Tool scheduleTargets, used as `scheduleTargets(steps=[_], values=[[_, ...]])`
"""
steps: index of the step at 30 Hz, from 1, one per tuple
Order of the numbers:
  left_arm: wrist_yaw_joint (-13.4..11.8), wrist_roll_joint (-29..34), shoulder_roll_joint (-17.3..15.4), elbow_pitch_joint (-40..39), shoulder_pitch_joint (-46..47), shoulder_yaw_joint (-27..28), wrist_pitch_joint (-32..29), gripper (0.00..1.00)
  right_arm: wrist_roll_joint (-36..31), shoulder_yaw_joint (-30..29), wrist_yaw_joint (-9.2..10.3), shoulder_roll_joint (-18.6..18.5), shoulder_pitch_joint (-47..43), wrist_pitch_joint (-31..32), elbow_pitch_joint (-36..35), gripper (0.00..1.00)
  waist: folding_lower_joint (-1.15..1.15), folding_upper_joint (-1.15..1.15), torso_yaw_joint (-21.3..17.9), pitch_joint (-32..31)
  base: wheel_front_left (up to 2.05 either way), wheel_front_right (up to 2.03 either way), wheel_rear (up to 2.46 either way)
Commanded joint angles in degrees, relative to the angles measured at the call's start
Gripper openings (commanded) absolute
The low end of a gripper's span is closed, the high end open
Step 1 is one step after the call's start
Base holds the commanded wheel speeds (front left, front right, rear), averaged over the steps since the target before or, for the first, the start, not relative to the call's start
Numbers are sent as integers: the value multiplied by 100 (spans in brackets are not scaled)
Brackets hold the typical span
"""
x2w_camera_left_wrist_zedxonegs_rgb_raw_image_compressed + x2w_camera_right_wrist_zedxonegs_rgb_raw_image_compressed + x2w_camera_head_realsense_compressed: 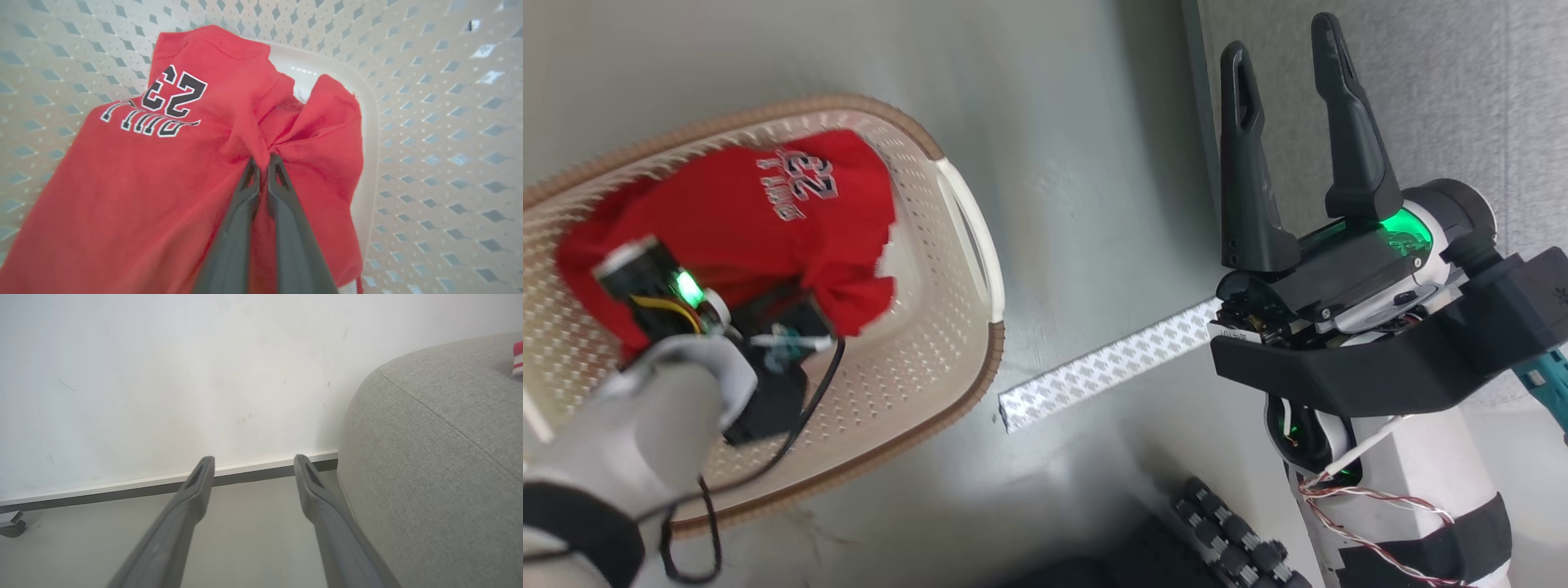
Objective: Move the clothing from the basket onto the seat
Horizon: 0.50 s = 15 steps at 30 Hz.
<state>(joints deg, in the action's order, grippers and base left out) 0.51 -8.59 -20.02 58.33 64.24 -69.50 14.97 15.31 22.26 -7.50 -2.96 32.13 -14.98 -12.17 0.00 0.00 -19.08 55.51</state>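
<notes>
A red garment with a "23" print (760,220) lies in the cream basket (956,237) on the floor at the left of the head view. My left arm reaches down into the basket, its fingers buried in the cloth there. In the left wrist view my left gripper (261,161) is shut, pinching a bunched fold of the red garment (163,171). My right gripper (1286,53) hangs open and empty beside the grey seat (1445,90). In the right wrist view the right gripper (253,465) points at the wall, the seat (433,457) to its right.
A strip of patterned white tape (1107,367) lies on the grey floor between basket and seat. A red-and-white striped cloth edge (518,358) rests on the seat top. A white wall with a skirting board (163,375) stands behind, and a dark wheel (1233,539) of my base shows below.
</notes>
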Motion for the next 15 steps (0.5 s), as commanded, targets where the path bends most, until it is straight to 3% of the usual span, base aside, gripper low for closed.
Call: scheduleTargets(steps=[1,15], values=[[-33,-52,-112,11,-153,15,32,0,-33,-10,2,11,-57,-25,12,100,0,0,193,-324,0,0,0],[-704,-973,-361,-1863,-1803,1372,32,0,-215,-125,2,4,-704,-25,720,100,0,0,729,-2267,0,0,0]])
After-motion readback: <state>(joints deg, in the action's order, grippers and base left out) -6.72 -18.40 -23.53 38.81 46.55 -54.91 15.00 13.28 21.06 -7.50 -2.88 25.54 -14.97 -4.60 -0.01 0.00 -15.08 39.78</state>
